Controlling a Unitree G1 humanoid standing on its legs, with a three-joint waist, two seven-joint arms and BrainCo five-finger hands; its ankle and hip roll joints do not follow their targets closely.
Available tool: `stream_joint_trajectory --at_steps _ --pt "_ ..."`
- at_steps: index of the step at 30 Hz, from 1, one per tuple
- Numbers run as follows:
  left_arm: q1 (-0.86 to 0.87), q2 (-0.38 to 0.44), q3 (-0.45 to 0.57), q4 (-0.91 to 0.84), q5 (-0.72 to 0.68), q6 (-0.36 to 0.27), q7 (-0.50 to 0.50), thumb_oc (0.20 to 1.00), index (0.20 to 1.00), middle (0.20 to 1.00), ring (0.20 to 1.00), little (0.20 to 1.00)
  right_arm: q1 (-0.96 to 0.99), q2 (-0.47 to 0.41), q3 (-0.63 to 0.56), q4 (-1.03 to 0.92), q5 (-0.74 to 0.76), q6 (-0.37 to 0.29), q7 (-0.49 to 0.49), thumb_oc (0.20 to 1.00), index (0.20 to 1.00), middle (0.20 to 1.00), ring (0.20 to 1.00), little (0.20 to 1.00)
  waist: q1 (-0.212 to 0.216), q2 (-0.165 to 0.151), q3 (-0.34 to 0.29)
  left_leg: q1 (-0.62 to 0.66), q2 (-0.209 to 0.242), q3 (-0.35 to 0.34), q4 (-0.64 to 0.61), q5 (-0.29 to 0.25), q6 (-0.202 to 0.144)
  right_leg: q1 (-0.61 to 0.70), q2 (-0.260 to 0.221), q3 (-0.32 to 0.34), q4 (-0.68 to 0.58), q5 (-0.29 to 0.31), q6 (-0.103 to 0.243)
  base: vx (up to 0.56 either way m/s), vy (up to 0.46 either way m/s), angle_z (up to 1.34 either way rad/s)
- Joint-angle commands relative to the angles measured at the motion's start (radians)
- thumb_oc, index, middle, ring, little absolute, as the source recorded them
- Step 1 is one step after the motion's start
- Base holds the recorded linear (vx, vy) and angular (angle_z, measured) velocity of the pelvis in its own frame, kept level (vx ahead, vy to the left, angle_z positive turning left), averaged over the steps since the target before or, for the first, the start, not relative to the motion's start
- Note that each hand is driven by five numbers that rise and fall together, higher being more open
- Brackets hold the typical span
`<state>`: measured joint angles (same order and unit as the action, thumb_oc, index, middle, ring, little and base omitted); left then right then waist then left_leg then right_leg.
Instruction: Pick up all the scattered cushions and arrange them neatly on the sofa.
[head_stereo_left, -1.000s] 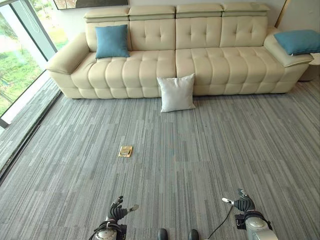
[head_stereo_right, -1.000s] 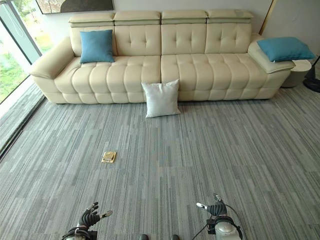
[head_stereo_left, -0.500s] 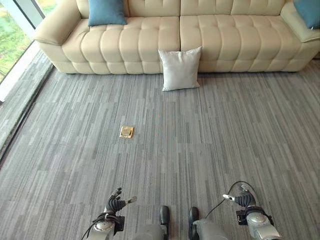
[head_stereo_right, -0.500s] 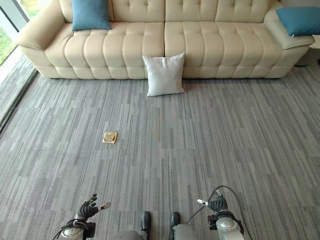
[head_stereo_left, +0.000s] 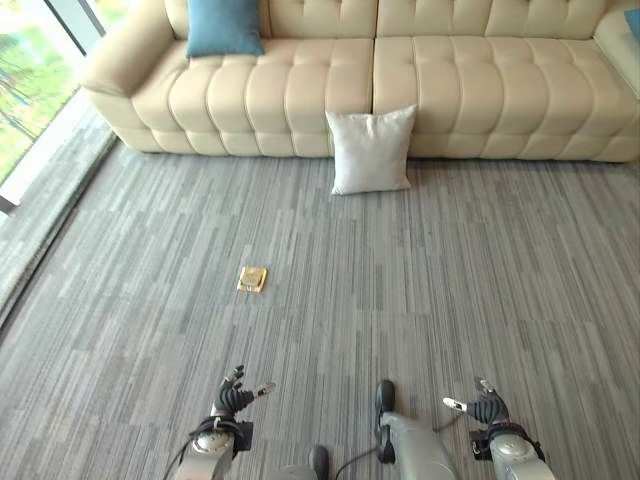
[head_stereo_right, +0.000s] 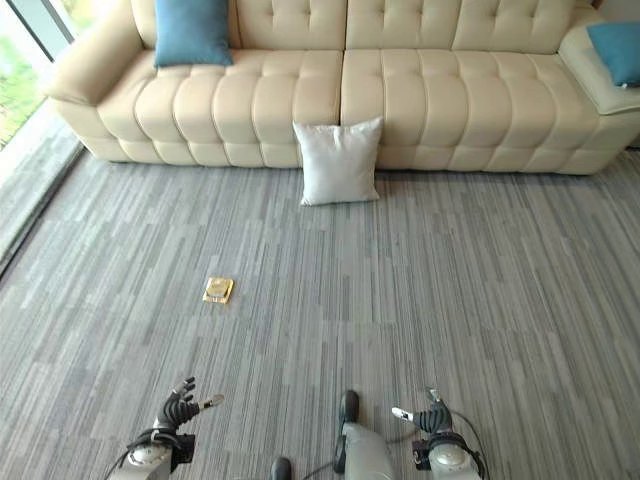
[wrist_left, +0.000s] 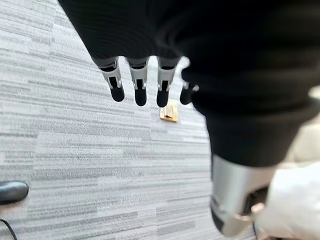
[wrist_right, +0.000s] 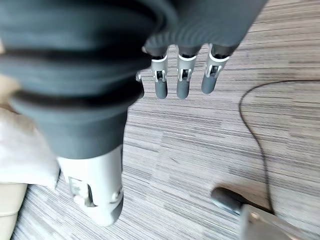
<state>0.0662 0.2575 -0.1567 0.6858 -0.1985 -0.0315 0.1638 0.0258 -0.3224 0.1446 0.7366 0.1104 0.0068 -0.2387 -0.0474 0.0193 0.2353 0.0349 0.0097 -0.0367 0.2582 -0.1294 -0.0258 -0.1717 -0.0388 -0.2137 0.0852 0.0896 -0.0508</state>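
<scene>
A white cushion (head_stereo_left: 372, 150) stands on the grey carpet, leaning against the front of the cream sofa (head_stereo_left: 300, 95) near its middle. A teal cushion (head_stereo_left: 223, 25) rests upright against the sofa's back at its left end. Another teal cushion (head_stereo_right: 615, 50) lies on the sofa's right armrest. My left hand (head_stereo_left: 235, 397) hangs low at the lower left, open and holding nothing; its fingers (wrist_left: 140, 90) are relaxed. My right hand (head_stereo_left: 487, 407) is at the lower right, also open and holding nothing, fingers (wrist_right: 181, 82) relaxed. Both hands are far from the cushions.
A small brass floor plate (head_stereo_left: 252, 278) sits flush in the carpet (head_stereo_left: 450, 280) to the left of centre. Tall windows (head_stereo_left: 30, 80) and a carpet strip run along the left side.
The whole picture shifted as the camera moved: the sofa and white cushion sit slightly lower than half a second ago. Both hands stay low and open.
</scene>
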Motion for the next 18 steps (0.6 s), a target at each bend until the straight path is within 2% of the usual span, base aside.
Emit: stream_joint_trajectory --at_steps 1,2,4,5,6,7,8,9,10,11,14,15,18 --pt "-0.055 0.031 -0.008 -0.04 -0.031 -0.025 -0.003 1.0 1.0 1.0 1.0 1.0 -0.028 -0.041 0.004 -0.03 0.036 -0.026 -0.018 1.0 1.0 1.0 1.0 1.0 -0.004 -0.027 0.039 -0.072 -0.005 0.054 0.161 0.08 -0.044 0.065 -0.017 0.054 0.01 -0.147 0.083 0.14 -0.111 -0.07" --pt "-0.056 0.032 -0.008 -0.039 -0.031 -0.026 -0.003 1.0 1.0 1.0 1.0 1.0 -0.028 -0.041 0.003 -0.029 0.036 -0.026 -0.018 1.0 1.0 1.0 1.0 1.0 -0.004 -0.026 0.039 -0.075 -0.004 0.054 0.167 0.077 -0.044 0.064 -0.016 0.054 0.01 -0.147 0.083 0.12 -0.068 -0.12" --pt "-0.058 0.032 -0.006 -0.034 -0.034 -0.025 -0.005 1.0 1.0 1.0 1.0 1.0 -0.031 -0.044 0.003 -0.022 0.039 -0.024 -0.017 1.0 1.0 1.0 1.0 1.0 0.009 -0.045 0.04 -0.144 0.004 0.082 0.163 0.059 -0.026 0.105 -0.027 0.059 -0.014 -0.159 0.082 0.26 -0.047 -0.07" --pt "-0.049 0.036 -0.003 -0.036 -0.029 -0.022 -0.004 1.0 1.0 1.0 1.0 1.0 -0.03 -0.048 0.004 -0.02 0.04 -0.026 -0.012 1.0 1.0 1.0 1.0 1.0 0.025 -0.057 0.04 -0.177 0.007 0.097 0.089 0.013 -0.008 0.148 -0.033 0.068 -0.038 -0.173 0.092 0.39 0.012 0.06" --pt "-0.044 0.036 -0.001 -0.037 -0.029 -0.019 -0.004 1.0 1.0 1.0 1.0 1.0 -0.031 -0.05 0.005 -0.019 0.036 -0.024 -0.012 1.0 1.0 1.0 1.0 1.0 0.031 -0.059 0.032 -0.196 0.008 0.097 0.033 0.026 -0.008 0.161 -0.035 0.067 -0.049 -0.177 0.095 0.31 0.03 -0.04" --pt "-0.043 0.036 -0.001 -0.037 -0.029 -0.018 -0.004 1.0 1.0 1.0 1.0 1.0 -0.031 -0.05 0.005 -0.019 0.036 -0.024 -0.012 1.0 1.0 1.0 1.0 1.0 0.031 -0.061 0.033 -0.191 0.006 0.098 0.028 0.028 -0.007 0.164 -0.036 0.068 -0.05 -0.178 0.096 0.23 0.054 -0.15" --pt "-0.039 0.037 0.001 -0.037 -0.027 -0.016 -0.003 1.0 1.0 1.0 1.0 1.0 -0.031 -0.052 0.009 -0.014 0.033 -0.022 -0.012 1.0 1.0 1.0 1.0 1.0 0.041 -0.053 0.029 -0.228 0.021 0.09 -0.045 0.083 -0.016 0.187 -0.027 0.069 -0.065 -0.187 0.1 0.34 0.095 -0.2" --pt "-0.034 0.039 -0.002 -0.04 -0.02 -0.012 0.002 1.0 1.0 1.0 1.0 1.0 -0.033 -0.054 0.016 -0.007 0.027 -0.019 -0.017 1.0 1.0 1.0 1.0 1.0 0.058 -0.042 0.025 -0.258 0.041 0.078 -0.174 0.175 -0.035 0.228 -0.015 0.07 -0.083 -0.205 0.103 0.34 0.092 -0.11" --pt "-0.034 0.039 -0.002 -0.04 -0.02 -0.012 0.002 1.0 1.0 1.0 1.0 1.0 -0.033 -0.054 0.016 -0.006 0.027 -0.02 -0.017 1.0 1.0 1.0 1.0 1.0 0.057 -0.044 0.026 -0.253 0.039 0.078 -0.182 0.179 -0.035 0.23 -0.016 0.069 -0.083 -0.206 0.103 0.45 0.139 -0.16" --pt "-0.035 0.041 -0.003 -0.041 -0.014 -0.011 0.003 1.0 1.0 1.0 1.0 1.0 -0.035 -0.057 0.021 0.0 0.021 -0.014 -0.022 1.0 1.0 1.0 1.0 1.0 0.074 -0.042 0.022 -0.298 0.04 0.074 -0.268 0.214 -0.046 0.271 -0.007 0.079 -0.104 -0.217 0.107 0.34 0.126 -0.1" --pt "-0.017 0.044 0.009 -0.045 -0.013 -0.012 -0.001 1.0 1.0 1.0 1.0 1.0 -0.03 -0.054 0.023 -0.001 0.008 -0.01 -0.011 1.0 1.0 1.0 1.0 1.0 0.089 -0.04 0.003 -0.28 0.043 0.081 -0.322 0.23 -0.049 0.306 -0.004 0.105 -0.114 -0.23 0.122 0.28 0.133 -0.2" --pt "-0.007 0.045 0.011 -0.046 -0.01 -0.011 -0.003 1.0 1.0 1.0 1.0 1.0 -0.021 -0.05 0.024 -0.008 -0.004 -0.009 -0.006 1.0 1.0 1.0 1.0 1.0 0.091 -0.038 -0.007 -0.272 0.043 0.071 -0.312 0.252 -0.044 0.319 -0.006 0.112 -0.112 -0.238 0.127 0.37 0.238 -0.57" --pt "0.002 0.04 0.017 -0.013 -0.025 -0.005 -0.014 1.0 1.0 1.0 1.0 1.0 -0.021 -0.038 0.031 -0.002 -0.017 -0.001 0.009 1.0 1.0 1.0 1.0 1.0 0.098 -0.059 -0.026 -0.275 0.013 0.062 -0.239 0.224 -0.02 0.323 -0.044 0.15 -0.052 -0.246 0.141 0.31 0.22 -0.47"
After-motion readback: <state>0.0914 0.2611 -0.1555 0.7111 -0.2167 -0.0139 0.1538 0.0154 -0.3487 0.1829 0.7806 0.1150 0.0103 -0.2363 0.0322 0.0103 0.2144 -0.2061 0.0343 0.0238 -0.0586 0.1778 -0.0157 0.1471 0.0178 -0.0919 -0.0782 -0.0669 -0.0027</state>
